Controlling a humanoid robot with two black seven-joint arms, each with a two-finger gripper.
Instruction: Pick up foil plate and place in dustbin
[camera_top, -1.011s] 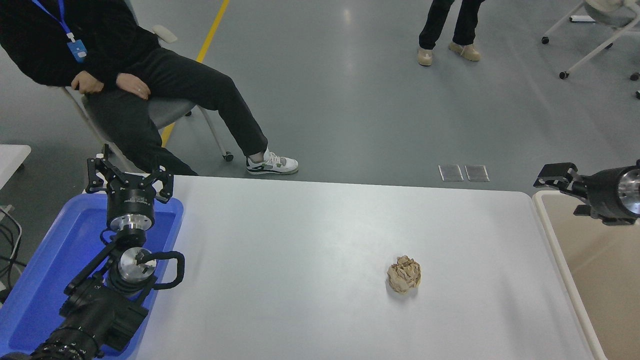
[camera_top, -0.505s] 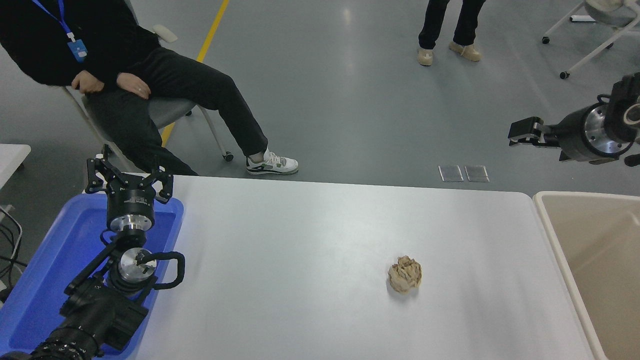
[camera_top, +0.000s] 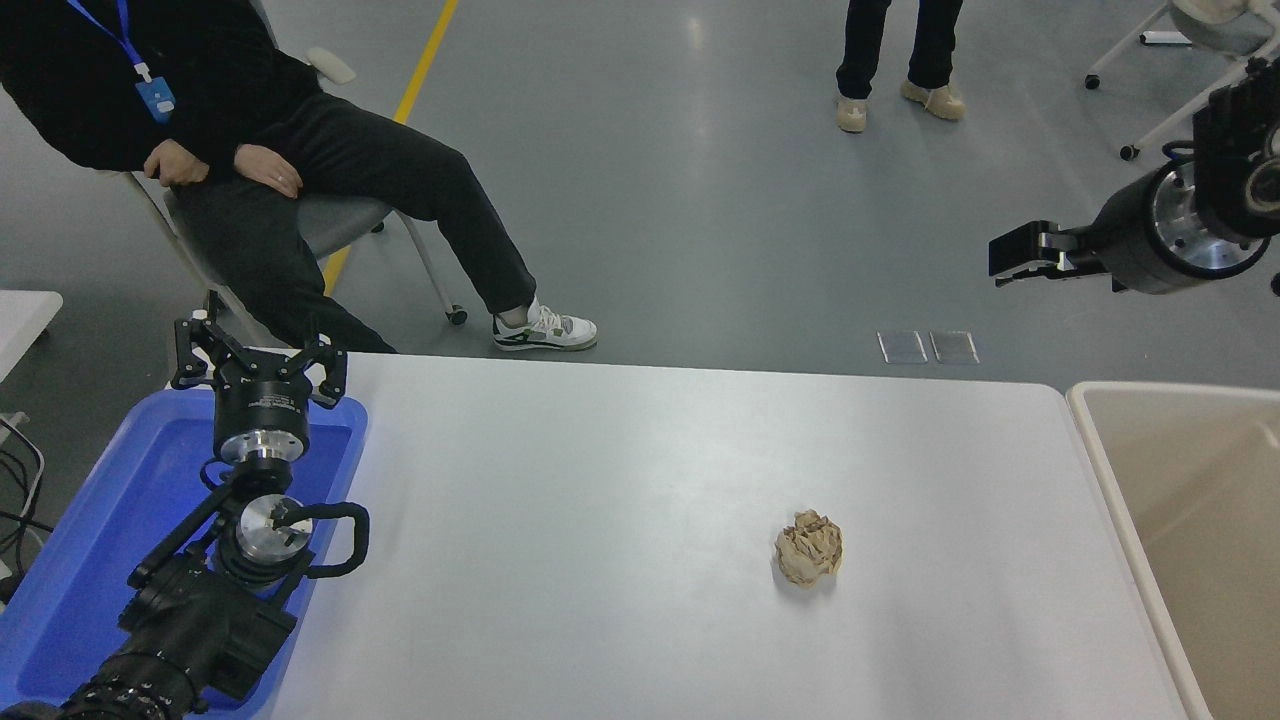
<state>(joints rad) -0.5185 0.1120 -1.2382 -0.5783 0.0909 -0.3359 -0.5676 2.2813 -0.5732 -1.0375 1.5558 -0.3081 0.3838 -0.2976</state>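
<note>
The foil plate is nowhere in view, probably down inside the dustbin. The right claw, raised beyond the counter, holds nothing; whether it's apart I cannot tell. Retreat clear of the rim. The left claw sits spread.

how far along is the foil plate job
No foil plate shows on the table; only a paper ball lies there. The right gripper hangs empty, up by the dustbin, so the drop looks done. The bin's visible part shows no plate. The left gripper sits over the blue tray.
</note>
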